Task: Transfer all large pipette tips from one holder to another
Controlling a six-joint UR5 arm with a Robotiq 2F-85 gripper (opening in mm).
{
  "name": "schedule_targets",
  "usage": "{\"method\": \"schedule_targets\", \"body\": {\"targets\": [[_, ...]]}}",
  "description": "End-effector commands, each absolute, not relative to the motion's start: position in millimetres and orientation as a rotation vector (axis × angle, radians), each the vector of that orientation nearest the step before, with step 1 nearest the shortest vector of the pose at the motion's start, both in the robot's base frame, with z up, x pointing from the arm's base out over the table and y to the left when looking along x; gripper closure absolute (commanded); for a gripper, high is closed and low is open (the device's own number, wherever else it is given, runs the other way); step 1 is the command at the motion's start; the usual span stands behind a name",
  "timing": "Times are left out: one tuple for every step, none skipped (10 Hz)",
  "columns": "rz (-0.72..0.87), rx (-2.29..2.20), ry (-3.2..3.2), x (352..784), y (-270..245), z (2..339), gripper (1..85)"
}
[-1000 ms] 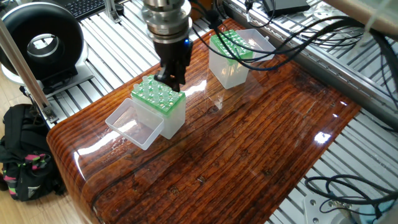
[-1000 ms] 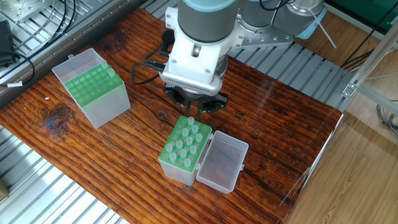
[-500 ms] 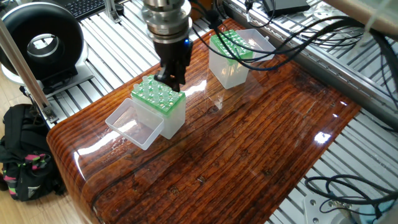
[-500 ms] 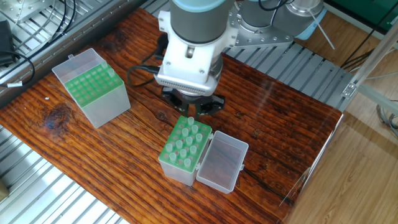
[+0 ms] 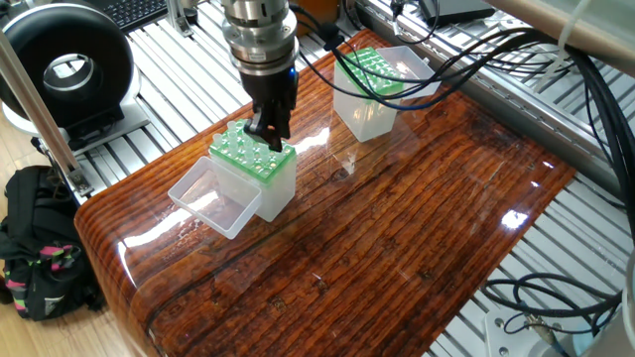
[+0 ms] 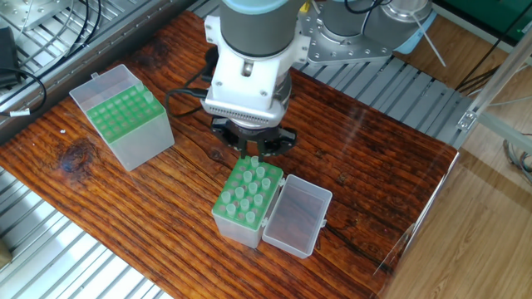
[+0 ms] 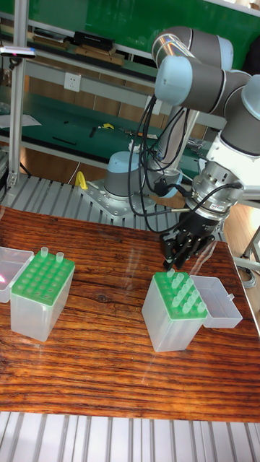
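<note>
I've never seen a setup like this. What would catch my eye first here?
Probably the big grey robot arm reaching down over the wooden table, its gripper poised at the back corner of a clear box with a green rack about half full of whitish pipette tips. A second green-topped box, nearly empty of tips, stands apart at the table's other end.

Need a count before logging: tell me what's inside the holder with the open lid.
The holder has a green rack about half filled with upright large pipette tips. The hand sits over the back row, but the tip there still shows, so 11 tips can be counted.
</note>
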State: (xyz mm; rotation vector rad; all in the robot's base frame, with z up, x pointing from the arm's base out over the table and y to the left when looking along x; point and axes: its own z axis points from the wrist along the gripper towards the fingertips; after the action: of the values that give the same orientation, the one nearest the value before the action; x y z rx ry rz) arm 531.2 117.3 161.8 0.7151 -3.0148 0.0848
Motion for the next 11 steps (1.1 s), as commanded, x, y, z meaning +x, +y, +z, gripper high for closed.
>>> {"method": "schedule_targets", "body": {"targets": [[0.062, 0.721, -3.032, 537.0, 119.6, 161.5, 51.7], [0.061, 0.721, -3.033, 537.4, 120.0, 161.5, 51.7], [0.072, 0.72, -3.032, 537.4, 117.9, 161.6, 51.7], [0.084, 0.72, -3.031, 537.9, 114.8, 161.3, 51.7], [0.073, 0.724, -3.034, 539.6, 114.8, 160.9, 51.7], [0.063, 0.726, -3.033, 540.2, 115.7, 160.4, 51.7], [0.063, 0.726, -3.032, 539.4, 116.3, 159.8, 51.7], [0.055, 0.725, -3.032, 537.6, 118.1, 159.9, 51.7], [0.05, 0.723, -3.032, 533.5, 120.9, 161.1, 51.7], [0.054, 0.715, -3.03, 526.4, 123.1, 163.8, 51.7], [0.06, 0.714, -3.027, 520.0, 122.3, 164.0, 51.7]]}}
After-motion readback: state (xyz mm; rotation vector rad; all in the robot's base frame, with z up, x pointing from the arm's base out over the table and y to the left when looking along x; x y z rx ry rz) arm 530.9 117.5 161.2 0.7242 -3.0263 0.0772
